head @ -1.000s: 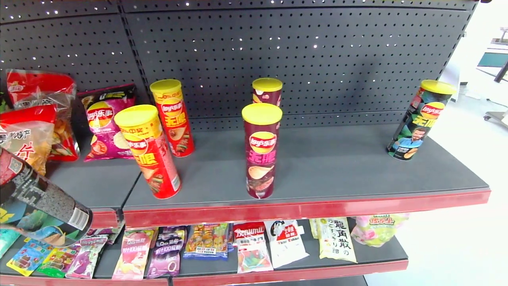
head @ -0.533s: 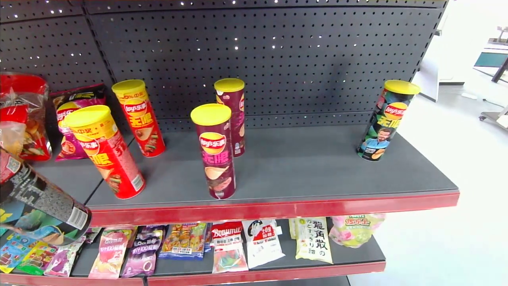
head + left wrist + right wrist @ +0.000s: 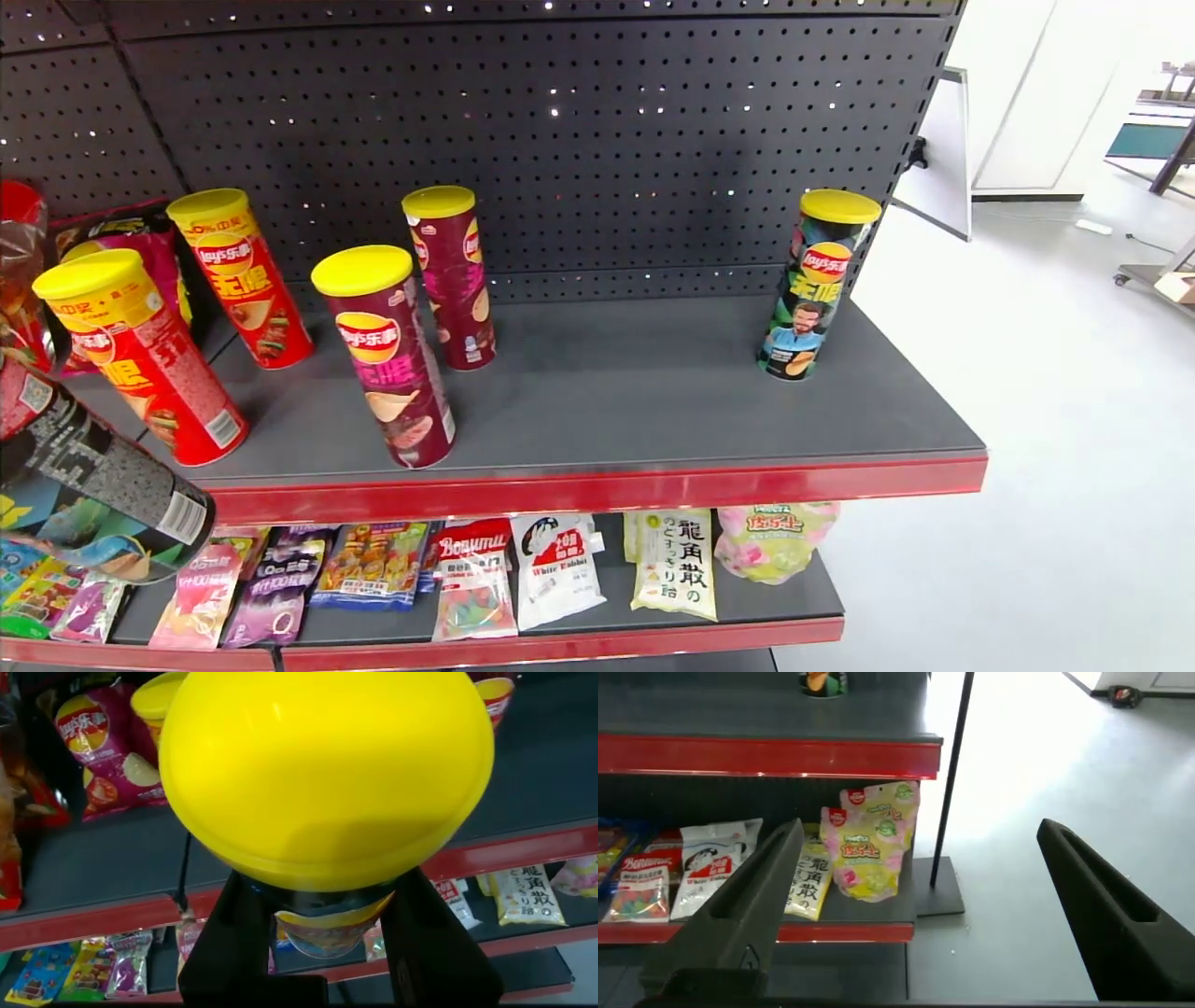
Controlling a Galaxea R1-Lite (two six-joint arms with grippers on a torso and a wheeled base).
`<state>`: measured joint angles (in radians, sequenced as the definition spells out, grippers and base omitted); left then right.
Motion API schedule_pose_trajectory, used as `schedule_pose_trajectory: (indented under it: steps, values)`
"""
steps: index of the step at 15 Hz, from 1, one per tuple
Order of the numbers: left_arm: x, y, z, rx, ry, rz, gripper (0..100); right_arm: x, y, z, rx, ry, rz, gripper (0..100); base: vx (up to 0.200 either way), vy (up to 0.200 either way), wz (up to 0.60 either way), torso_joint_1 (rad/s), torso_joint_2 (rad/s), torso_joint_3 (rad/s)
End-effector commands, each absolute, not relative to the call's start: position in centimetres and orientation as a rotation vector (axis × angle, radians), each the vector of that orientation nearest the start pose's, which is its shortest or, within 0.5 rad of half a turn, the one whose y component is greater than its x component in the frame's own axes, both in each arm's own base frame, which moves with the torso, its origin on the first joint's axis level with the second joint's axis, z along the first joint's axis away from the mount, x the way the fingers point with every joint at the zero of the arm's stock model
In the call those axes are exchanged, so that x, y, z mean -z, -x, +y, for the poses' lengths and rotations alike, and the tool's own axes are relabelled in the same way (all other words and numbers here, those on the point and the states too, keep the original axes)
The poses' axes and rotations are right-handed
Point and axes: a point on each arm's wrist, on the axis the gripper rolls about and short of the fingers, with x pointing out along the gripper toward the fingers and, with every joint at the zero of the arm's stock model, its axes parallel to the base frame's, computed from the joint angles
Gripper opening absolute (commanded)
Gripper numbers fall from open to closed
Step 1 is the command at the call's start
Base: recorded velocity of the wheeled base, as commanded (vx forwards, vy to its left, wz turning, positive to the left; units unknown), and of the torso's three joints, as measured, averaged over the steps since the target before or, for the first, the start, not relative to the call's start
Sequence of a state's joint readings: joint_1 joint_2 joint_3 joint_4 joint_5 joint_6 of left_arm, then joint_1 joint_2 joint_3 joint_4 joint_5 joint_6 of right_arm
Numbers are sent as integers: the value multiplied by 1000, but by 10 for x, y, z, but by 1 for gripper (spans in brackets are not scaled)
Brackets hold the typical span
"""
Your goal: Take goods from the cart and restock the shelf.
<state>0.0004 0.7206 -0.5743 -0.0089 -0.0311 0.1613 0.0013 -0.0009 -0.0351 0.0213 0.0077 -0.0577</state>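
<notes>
Head view: high, facing forward and down on the shelf (image 3: 597,401), moderately near. Left wrist view: tight behind a chip can (image 3: 327,765). Right wrist view: low, facing the lower shelf (image 3: 850,931) (green packet (image 3: 870,840) shared with head view).

Stood on the upper shelf (image 3: 653,411): left cans (image 3: 140,359) in a pair, middle can (image 3: 387,359) before rear can (image 3: 453,266), lone can (image 3: 817,271) far right. Lay along the lower shelf (image 3: 794,602) beneath: snack packets (image 3: 560,579).

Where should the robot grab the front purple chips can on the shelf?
Grip the purple can around the middle of its round body, coming in level from the shelf's front edge. It stands upright with bare shelf on both sides, leaving room; gripping near its yellow lid might tip it.
</notes>
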Motion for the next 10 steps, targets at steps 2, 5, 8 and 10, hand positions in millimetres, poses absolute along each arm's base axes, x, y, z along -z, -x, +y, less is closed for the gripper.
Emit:
schedule_pose_trajectory:
  steps: [2,5,8,10]
  values:
    - [-232,-55,-1,49,-160,129,0,-83,26,0,-9,58,-14,100,0,0,0,0,0,0]
    - [-229,-49,-1,51,-180,139,0,-83,26,0,-9,51,-13,100,0,0,0,0,0,0]
    - [-229,-48,-1,51,-186,137,0,-83,26,0,-9,46,-12,100,0,0,0,0,0,0]
    - [-225,-45,-1,53,-203,137,0,-83,26,0,-9,46,-12,100,0,0,0,0,0,0]
